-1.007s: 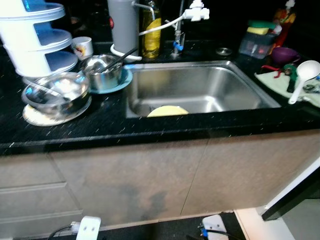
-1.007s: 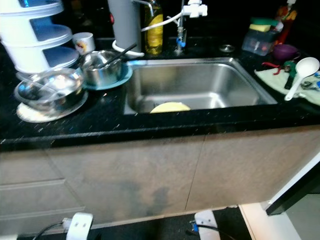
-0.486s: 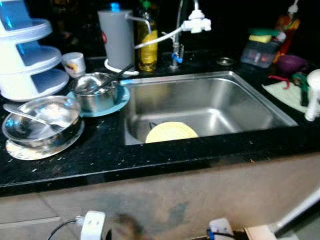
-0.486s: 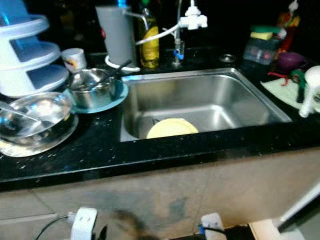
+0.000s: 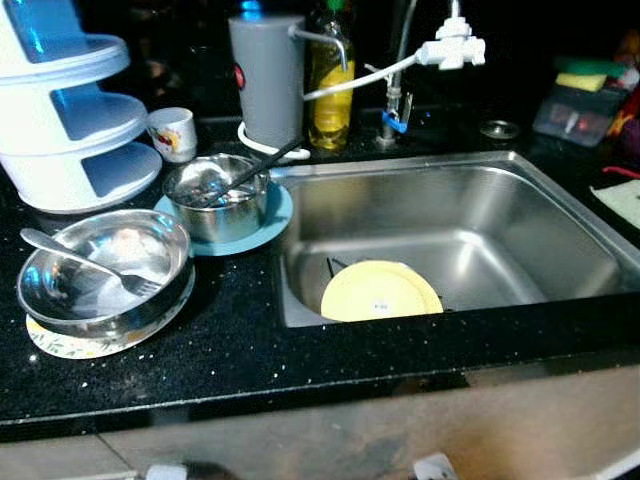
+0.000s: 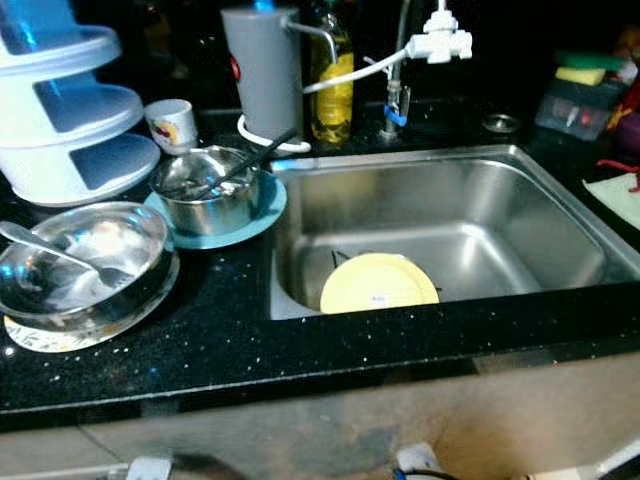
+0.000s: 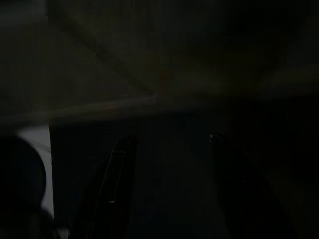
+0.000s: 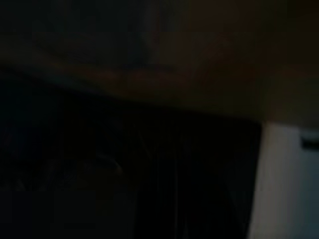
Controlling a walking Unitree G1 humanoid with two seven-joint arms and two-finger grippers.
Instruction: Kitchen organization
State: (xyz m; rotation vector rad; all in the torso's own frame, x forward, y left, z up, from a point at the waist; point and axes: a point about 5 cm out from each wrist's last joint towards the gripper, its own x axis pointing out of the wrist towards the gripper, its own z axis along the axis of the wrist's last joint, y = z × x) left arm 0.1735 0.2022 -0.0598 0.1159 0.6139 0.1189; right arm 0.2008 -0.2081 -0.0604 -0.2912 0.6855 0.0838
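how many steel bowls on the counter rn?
2. The large steel bowl with a fork in it sits on a patterned mat at the counter's front left. The smaller steel bowl sits on a teal plate beside the sink. The white tiered rack could hide more.

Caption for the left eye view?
Round yellow plate in steel sink; two steel bowls left on black counter.

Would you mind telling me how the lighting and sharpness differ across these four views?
Left and right eye views: fairly sharp, with glare on the steel bowl and sink, and the backdrop behind the faucet nearly black. Left wrist view: very dark, two fingers faintly outlined. Right wrist view: almost black and blurred.
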